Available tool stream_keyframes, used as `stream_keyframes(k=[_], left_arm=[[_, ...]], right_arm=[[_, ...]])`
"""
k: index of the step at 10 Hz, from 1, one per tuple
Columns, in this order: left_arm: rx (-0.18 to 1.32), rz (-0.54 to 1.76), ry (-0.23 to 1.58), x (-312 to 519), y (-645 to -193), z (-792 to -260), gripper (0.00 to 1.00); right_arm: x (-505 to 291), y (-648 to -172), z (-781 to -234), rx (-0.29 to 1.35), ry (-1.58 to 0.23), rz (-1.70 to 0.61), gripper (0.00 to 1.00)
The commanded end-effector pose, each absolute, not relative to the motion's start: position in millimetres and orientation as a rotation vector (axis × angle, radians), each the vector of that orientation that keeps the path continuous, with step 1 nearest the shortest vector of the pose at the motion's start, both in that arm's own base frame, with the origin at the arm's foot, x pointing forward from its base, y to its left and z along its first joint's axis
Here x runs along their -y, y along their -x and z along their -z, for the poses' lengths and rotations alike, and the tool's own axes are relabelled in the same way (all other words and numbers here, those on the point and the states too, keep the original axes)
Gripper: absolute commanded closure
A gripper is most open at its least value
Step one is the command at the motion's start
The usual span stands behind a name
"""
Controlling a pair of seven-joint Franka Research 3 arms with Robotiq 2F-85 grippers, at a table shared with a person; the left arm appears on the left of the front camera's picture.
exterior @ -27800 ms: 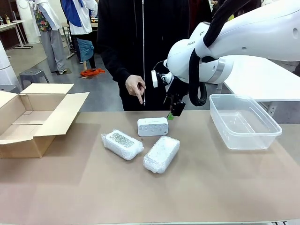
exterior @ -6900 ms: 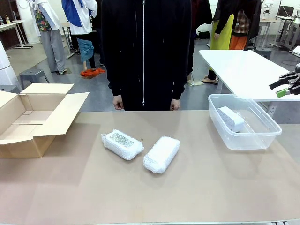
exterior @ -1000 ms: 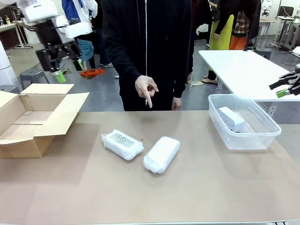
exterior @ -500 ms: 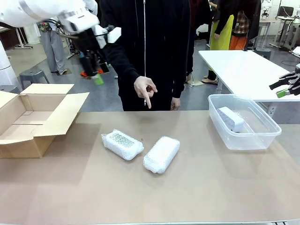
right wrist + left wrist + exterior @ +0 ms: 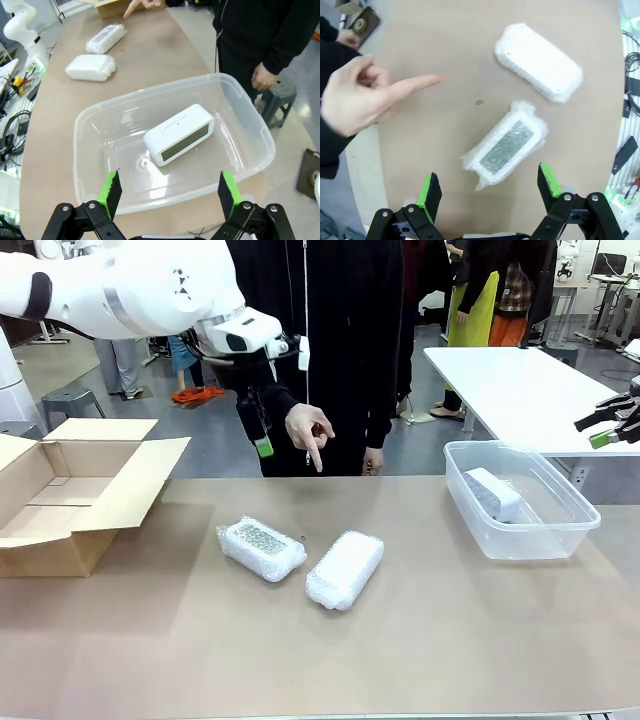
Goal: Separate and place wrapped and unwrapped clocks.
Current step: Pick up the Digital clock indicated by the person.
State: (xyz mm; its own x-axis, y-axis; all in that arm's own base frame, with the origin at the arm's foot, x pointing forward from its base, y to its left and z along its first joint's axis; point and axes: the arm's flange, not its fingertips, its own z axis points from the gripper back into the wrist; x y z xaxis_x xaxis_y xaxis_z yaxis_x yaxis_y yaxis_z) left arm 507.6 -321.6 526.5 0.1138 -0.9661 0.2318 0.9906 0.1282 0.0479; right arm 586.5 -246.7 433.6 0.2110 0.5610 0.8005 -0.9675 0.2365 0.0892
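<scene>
Two bubble-wrapped clocks lie mid-table: the left one (image 5: 261,548) (image 5: 505,148) shows a grey face through its wrap, the right one (image 5: 345,568) (image 5: 538,62) is plain white. The bare white clock (image 5: 492,493) (image 5: 179,133) rests inside the clear plastic bin (image 5: 575,505) (image 5: 95,115) at the right. My left gripper (image 5: 260,432) (image 5: 490,191) hangs open in the air above the far edge of the table, over the left wrapped clock. My right gripper (image 5: 608,429) (image 5: 169,191) is open, high beside the bin. The person's hand (image 5: 311,430) (image 5: 362,95) points a finger down toward the wrapped clocks.
An open cardboard box (image 5: 70,485) stands at the table's left edge. The person in a black jacket (image 5: 320,330) stands at the far side. A white table (image 5: 520,390) lies beyond the bin. Bare tabletop stretches in front of the wrapped clocks.
My left arm has swung right from above the cardboard box and down, to just beside the person's pointing hand. The bare clock has gone into the bin, the right gripper has moved over beside the bin, and the wrapped clocks have stayed put.
</scene>
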Motion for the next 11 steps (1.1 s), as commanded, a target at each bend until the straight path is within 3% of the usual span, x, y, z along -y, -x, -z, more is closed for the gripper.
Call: stream_keyframes(k=[1, 4, 11], left_arm=[[0.179, 1.401, 0.114, 331, -493, -524, 0.0], [0.142, 1.422, 0.116, 356, -467, -513, 0.0], [0.063, 1.398, 0.138, 386, -484, -490, 0.0]], right_arm=[[246, -586, -433, 0.731, -0.682, -1.183, 0.0], [246, -586, -433, 0.731, -0.682, -1.183, 0.0], [246, -586, -433, 0.731, -0.682, -1.183, 0.0]])
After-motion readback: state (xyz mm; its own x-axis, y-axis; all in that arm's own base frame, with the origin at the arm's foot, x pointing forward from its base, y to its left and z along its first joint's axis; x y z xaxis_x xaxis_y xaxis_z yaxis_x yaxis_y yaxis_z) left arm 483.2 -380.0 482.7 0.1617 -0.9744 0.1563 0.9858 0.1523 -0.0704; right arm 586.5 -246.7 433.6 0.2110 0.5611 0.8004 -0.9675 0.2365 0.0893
